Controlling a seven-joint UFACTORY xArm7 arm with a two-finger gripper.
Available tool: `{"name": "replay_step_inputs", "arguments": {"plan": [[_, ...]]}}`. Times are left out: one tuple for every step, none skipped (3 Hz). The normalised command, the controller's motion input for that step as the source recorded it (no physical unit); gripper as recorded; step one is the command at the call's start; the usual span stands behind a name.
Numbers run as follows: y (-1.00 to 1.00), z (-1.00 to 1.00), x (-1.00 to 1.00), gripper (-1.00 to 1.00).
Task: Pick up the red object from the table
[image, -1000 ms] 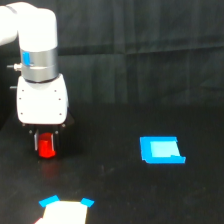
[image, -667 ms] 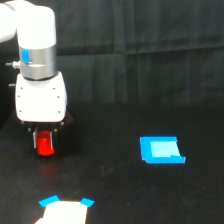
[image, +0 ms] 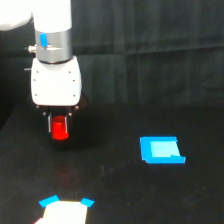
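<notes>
The red object [image: 59, 128] is a small bright red-orange block held between the two dark fingers of my gripper [image: 59, 131], below the white wrist housing. The gripper is shut on it. The block hangs a little above the black table [image: 115, 190], on the exterior view's left. Its top shows between the fingers, below the gripper body.
A flat blue rectangle [image: 161, 150] lies on the table toward the exterior view's right. A white sheet with blue corners [image: 65, 210] sits at the bottom edge, in front of the gripper. A dark curtain hangs behind the table.
The arm has risen and shifted toward the exterior view's right, carrying the red object up off the table with it. The blue rectangle has not moved.
</notes>
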Motion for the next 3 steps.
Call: {"name": "replay_step_inputs", "arguments": {"plan": [[-0.59,1.00,-0.05,-0.71],[-0.04,1.00,0.73,-0.55],[-0.25,1.00,0.28,-1.00]]}}
